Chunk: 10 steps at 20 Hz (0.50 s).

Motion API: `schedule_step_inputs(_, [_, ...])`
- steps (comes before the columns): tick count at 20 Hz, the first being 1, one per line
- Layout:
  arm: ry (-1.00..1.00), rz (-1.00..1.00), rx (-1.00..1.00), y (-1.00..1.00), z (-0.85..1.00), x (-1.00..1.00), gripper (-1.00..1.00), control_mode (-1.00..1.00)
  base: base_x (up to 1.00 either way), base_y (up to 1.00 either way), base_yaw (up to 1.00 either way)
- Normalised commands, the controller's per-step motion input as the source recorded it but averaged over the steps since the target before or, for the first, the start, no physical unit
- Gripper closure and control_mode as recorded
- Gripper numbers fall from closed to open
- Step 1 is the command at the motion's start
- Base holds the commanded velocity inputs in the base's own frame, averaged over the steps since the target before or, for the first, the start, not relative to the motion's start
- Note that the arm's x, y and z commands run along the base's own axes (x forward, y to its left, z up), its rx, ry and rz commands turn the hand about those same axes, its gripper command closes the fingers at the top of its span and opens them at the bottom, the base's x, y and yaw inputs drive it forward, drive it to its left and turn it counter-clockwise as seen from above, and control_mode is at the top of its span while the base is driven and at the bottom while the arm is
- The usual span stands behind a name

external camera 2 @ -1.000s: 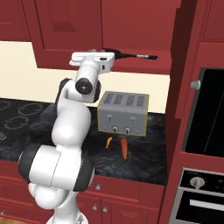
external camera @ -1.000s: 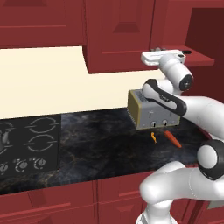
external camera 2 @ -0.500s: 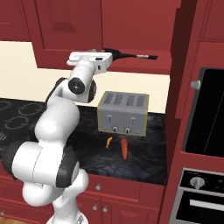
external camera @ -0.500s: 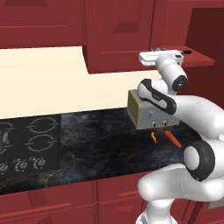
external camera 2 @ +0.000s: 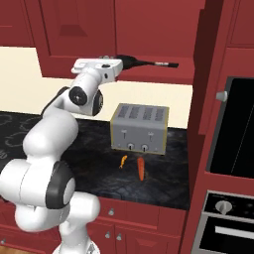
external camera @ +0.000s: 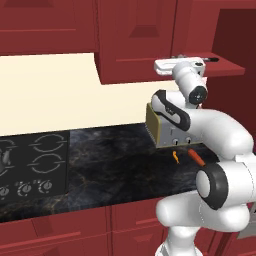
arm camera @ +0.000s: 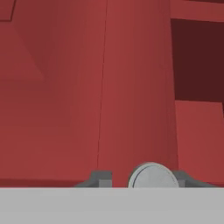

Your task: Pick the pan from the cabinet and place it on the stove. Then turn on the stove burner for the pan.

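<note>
While one pan [external camera 2: 130, 61] sits in cabinet [external camera 2: 163, 30], one toaster [external camera 2: 139, 128] below.

No text, label, brand, number or sign can be read anywhere.

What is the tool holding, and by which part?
Cannot be told. The tool is at the pan on the cabinet shelf, a round silver part between its fingertips, but no firm grip shows.
</note>
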Motion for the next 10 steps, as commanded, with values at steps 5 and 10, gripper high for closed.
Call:
schedule_step_inputs(5, [0.01,0.0,0.0,-0.01,0.05,0.0,1.0,-1.0,0.0,0.0,0.0])
schedule_step_inputs(10, [0.0,0.0,0.0,-0.02,0.03,-0.24,1.0,-1.0,0.0,0.0,0.0])
